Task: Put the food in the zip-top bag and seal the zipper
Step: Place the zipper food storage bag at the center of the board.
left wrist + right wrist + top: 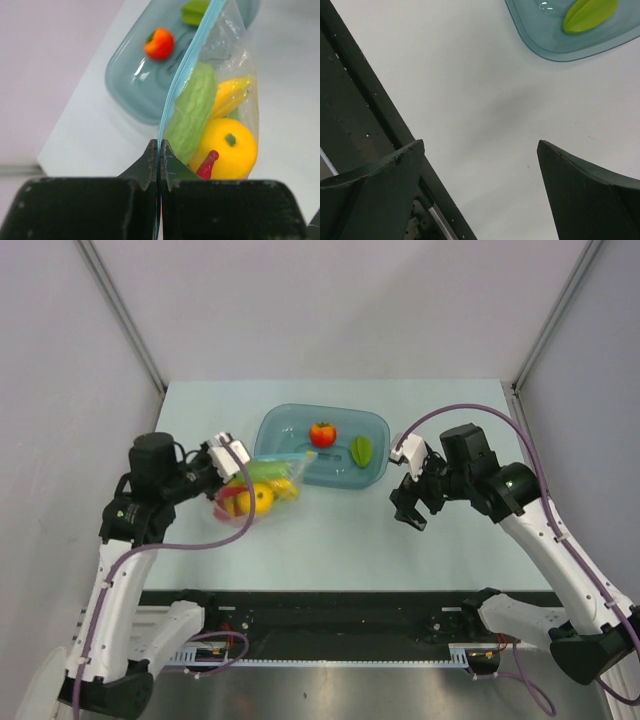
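Observation:
My left gripper (159, 146) is shut on the blue zipper (186, 65) at the mouth edge of the clear zip-top bag (258, 490) and holds it up. Inside the bag are a green vegetable (192, 110), a yellow banana (230, 94), a yellow-orange citrus (230, 147) and a red chili (207, 165). A red tomato (322, 434) and a green starfruit (361, 450) lie in the blue-green tray (285, 420). My right gripper (408, 508) is open and empty over the table, right of the tray. The starfruit also shows in the right wrist view (590, 13).
The tray's corner (545, 45) sits at the upper right of the right wrist view. The black rail (330, 625) runs along the table's near edge. Grey walls stand close on the left, right and back.

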You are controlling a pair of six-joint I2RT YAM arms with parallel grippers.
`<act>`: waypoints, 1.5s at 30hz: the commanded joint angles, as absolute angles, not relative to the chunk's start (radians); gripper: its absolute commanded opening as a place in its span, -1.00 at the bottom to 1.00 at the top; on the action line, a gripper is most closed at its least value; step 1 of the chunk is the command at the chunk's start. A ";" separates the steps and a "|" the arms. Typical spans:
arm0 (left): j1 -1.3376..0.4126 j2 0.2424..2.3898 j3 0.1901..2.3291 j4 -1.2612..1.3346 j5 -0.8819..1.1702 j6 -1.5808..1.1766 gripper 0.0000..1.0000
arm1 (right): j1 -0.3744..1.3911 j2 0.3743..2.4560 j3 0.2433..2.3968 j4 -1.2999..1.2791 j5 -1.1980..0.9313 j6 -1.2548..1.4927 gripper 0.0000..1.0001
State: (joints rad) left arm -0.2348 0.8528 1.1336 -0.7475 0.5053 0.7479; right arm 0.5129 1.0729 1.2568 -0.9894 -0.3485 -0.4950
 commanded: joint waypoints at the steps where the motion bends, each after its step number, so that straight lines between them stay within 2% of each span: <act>1: 0.025 0.931 1.236 -0.694 0.656 0.859 -1.00 | 0.509 1.063 1.255 -0.933 -0.367 -0.408 0.99; 6: 0.240 1.217 1.388 -0.578 0.799 0.903 -1.00 | 0.512 1.066 1.258 -0.933 -0.368 -0.402 0.99; 13: 0.313 1.695 1.961 -0.722 0.860 0.972 -1.00 | 0.515 1.055 1.276 -0.954 -0.348 -0.388 1.00; 16: 0.336 1.770 2.003 -0.753 0.876 1.058 -1.00 | 0.518 1.040 1.267 -0.957 -0.338 -0.379 0.99; 18: 0.348 1.770 1.953 -0.794 0.888 1.162 -1.00 | 0.520 1.034 1.255 -0.953 -0.333 -0.371 0.99; 21: 0.345 1.717 1.736 -0.816 0.865 1.356 -1.00 | 0.519 1.031 1.236 -0.943 -0.331 -0.357 0.99; 24: 0.336 1.643 1.420 -0.865 0.801 1.606 -1.00 | 0.517 1.034 1.247 -0.971 -0.341 -0.357 0.99; 27: 0.337 1.565 1.194 -0.867 0.736 1.711 -1.00 | 0.515 1.025 1.247 -0.992 -0.342 -0.364 0.99; 34: 0.333 1.375 0.904 -0.960 0.758 1.717 -1.00 | 0.518 1.045 1.244 -1.009 -0.362 -0.365 0.99; 37: 0.331 1.272 0.822 -0.998 0.753 1.694 -0.51 | 0.518 1.054 1.239 -0.996 -0.373 -0.367 0.99; 38: 0.336 1.217 0.824 -1.021 0.759 1.672 -0.13 | 0.517 1.061 1.239 -0.991 -0.374 -0.364 1.00; 39: 0.340 1.192 0.834 -1.052 0.787 1.639 0.03 | 0.515 1.065 1.241 -0.985 -0.374 -0.359 1.00; 40: 0.344 1.163 0.850 -1.063 0.802 1.597 0.57 | 0.512 1.068 1.241 -0.973 -0.377 -0.347 1.00; 41: 0.344 1.141 0.898 -1.074 0.817 1.472 0.99 | 0.506 1.074 1.241 -0.963 -0.379 -0.339 1.00; 43: 0.341 1.097 0.965 -1.052 0.871 1.300 0.99 | 0.496 1.081 1.239 -0.931 -0.393 -0.313 1.00; 45: 0.315 1.103 1.081 -0.942 0.817 0.957 0.99 | 0.476 1.098 1.241 -0.888 -0.400 -0.292 0.99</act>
State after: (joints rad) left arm 0.3382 1.1393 0.8936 -1.0393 0.7624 1.4403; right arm 0.5026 1.0821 1.2400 -0.9840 -0.3714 -0.3473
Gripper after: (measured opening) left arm 0.993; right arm 0.995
